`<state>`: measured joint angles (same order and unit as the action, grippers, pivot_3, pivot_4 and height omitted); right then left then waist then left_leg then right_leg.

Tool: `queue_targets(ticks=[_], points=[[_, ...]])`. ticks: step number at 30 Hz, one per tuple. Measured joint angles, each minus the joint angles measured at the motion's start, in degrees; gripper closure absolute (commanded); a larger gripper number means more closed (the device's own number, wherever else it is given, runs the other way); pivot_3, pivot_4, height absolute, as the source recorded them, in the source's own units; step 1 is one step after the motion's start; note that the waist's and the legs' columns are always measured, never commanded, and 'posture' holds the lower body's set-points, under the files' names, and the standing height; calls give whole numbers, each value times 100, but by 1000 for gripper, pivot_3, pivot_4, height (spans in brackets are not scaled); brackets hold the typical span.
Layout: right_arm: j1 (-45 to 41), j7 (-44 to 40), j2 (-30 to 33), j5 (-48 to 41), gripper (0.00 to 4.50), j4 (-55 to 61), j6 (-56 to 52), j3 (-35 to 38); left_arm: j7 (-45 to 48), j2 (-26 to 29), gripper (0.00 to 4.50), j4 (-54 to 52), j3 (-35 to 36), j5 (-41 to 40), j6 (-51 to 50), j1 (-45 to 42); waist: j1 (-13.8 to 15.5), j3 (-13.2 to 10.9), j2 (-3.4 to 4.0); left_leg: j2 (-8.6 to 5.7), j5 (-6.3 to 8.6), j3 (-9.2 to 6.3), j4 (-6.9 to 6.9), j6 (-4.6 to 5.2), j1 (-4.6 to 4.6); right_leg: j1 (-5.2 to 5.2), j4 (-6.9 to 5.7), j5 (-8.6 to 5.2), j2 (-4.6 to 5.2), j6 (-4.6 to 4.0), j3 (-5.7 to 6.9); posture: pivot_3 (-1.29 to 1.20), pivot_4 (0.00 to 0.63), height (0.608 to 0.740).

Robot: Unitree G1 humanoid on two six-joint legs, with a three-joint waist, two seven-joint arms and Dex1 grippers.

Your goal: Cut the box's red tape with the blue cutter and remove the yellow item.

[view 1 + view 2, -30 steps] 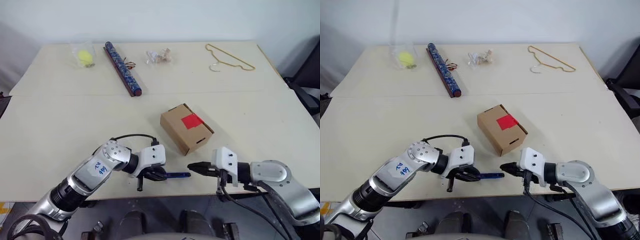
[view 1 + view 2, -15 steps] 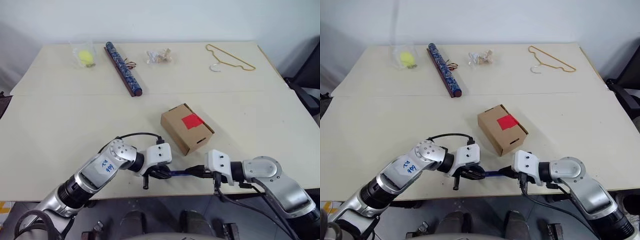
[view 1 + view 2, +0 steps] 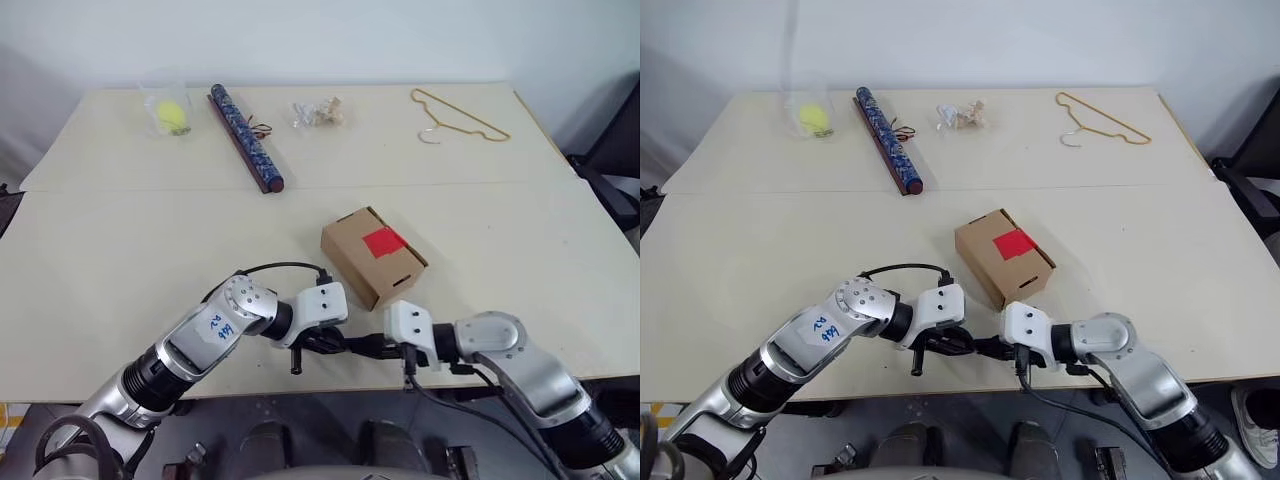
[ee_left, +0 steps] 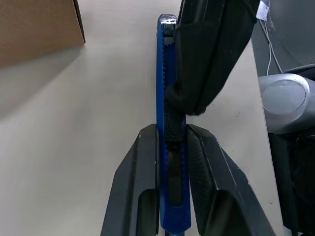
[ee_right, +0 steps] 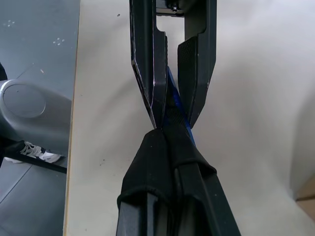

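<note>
One box point(image 3: 373, 256), one blue cutter point(image 4: 169, 123), one patterned tube point(image 3: 245, 137), one wire hanger point(image 3: 455, 116), two grippers

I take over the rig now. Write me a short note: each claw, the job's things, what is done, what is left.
Left claw: shut on the blue cutter, near the table's front edge.
Right claw: shut, its tips pressed on the cutter's black slider.
Box: closed, just behind the claws, red tape uncut on top.
Done: cutter picked up.
Left: probably extend the blade, cut the tape, open the box, take out the yellow item.
</note>
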<state>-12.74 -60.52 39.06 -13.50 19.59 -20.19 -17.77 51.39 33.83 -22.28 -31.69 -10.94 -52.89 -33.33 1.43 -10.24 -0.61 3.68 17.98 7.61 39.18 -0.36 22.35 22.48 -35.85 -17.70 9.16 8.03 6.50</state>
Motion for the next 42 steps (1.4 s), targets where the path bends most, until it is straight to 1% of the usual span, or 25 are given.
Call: queue_targets(ticks=[5, 11, 15, 18, 20, 21, 22, 25, 28, 30, 32, 33, 37, 40, 42], points=[[-87, -4, -161, 20, 4476, -115, -14, -58, 0, 17, 4016, 33, -10, 61, 111, 0, -6, 0, 0, 1, -1, 0, 0, -1, -2, 0, -1, 0, 0, 0, 0, 0, 150, 740], [-75, 12, -191, -52, 4476, -145, -9, 57, 0, -25, 4016, 150, -41, 204, 440, 1, 1, 0, 0, 1, -1, 0, 0, -1, -1, 1, -1, 0, 0, 0, -1, 0, 150, 740], [-5, 96, -336, -585, 4476, 21, -220, 487, -8, -127, 4016, 291, -46, 271, 748, 44, 10, 0, 0, 0, -1, -1, 0, 0, 5, 4, -1, 0, 0, 0, 1, 0, 150, 740], [187, 2, -44, -1327, 4476, 393, -610, 1226, -10, -104, 4016, 330, -23, 371, 1188, 203, 19, 0, 0, 0, 3, -3, 0, 5, 8, 4, 5, 1, 0, 1, 2, 0, 150, 740], [315, 11, 187, -1879, 4110, 579, -1084, 1709, -14, -72, 4016, 375, 60, 427, 1558, 355, 10, 0, 0, 2, 5, -3, -3, 7, 8, 5, 7, 1, 0, 1, 3, 0, 150, 740], [407, 7, 452, -2321, 3842, 736, -1521, 2037, -12, -27, 4016, 393, 189, 440, 1953, 544, 1, -2, 3, 3, 7, -6, -7, 9, 9, 12, 7, 1, 3, 0, 1, 0, 150, 740], [443, 11, 611, -2528, 3605, 785, -1745, 2219, -3, 33, 4016, 406, 249, 445, 2154, 641, 1, -2, 3, 3, 7, -11, -9, 9, 9, 11, 6, 1, 3, 0, 3, 0, 150, 740], [453, 155, 1092, -3387, 2610, 986, -2626, 2798, 27, 155, 4016, 406, 497, 499, 2878, 851, -13, -3, 3, 6, 9, -42, -11, 11, 7, 12, 8, 1, 3, 0, 3, 0, 150, 740], [266, 789, 1521, -4652, 1613, 1146, -3778, 3260, 107, 581, 4016, 323, 626, 883, 3854, 912, -18, -4, 3, 6, 11, -46, -11, 12, 8, 12, 11, 1, 5, -2, 4, 0, 150, 740], [9, 1266, 1831, -5335, 877, 1242, -4361, 3330, 77, 468, 4016, 281, 771, 924, 4153, 866, -6, -5, 3, 3, 18, -45, -9, 24, 10, 10, 17, 1, 10, -2, 4, 0, 150, 740], [-300, 1771, 2006, -5996, 237, 1265, -4794, 3306, 68, 305, 4016, 243, 792, 934, 4377, 800, 14, -4, 2, 0, 21, -53, -5, 30, 17, 5, 24, 2, 12, -2, 10, 0, 150, 740], [-513, 2159, 2100, -6421, 29, 1193, -5011, 3188, 75, 257, 4016, 244, 794, 947, 4451, 775, 4, -4, 2, -3, 20, -48, -5, 28, 18, 7, 25, 3, 16, -1, 8, 0, 150, 740], [-874, 3622, 2312, -7918, 29, 687, -5188, 2630, 133, 131, 4016, 253, 798, 976, 4549, 708, -7, -5, 2, -5, 20, -45, -5, 28, 24, 11, 26, 6, 16, 4, 12, 0, 150, 740], [-1028, 4785, 2497, -9051, 29, 409, -4909, 2112, 131, -16, 4016, 293, 798, 1012, 4604, 669, -6, -5, 1, -5, 19, -31, -2, 27, 35, 17, 25, 6, 15, 5, 21, 0, 150, 740], [-1112, 5390, 2516, -9563, 29, 343, -4664, 1812, 123, -142, 4016, 315, 797, 1064, 4639, 645, -5, -5, 1, -4, 19, -14, 1, 26, 40, 19, 25, 7, 15, 7, 24, 0, 150, 740]])
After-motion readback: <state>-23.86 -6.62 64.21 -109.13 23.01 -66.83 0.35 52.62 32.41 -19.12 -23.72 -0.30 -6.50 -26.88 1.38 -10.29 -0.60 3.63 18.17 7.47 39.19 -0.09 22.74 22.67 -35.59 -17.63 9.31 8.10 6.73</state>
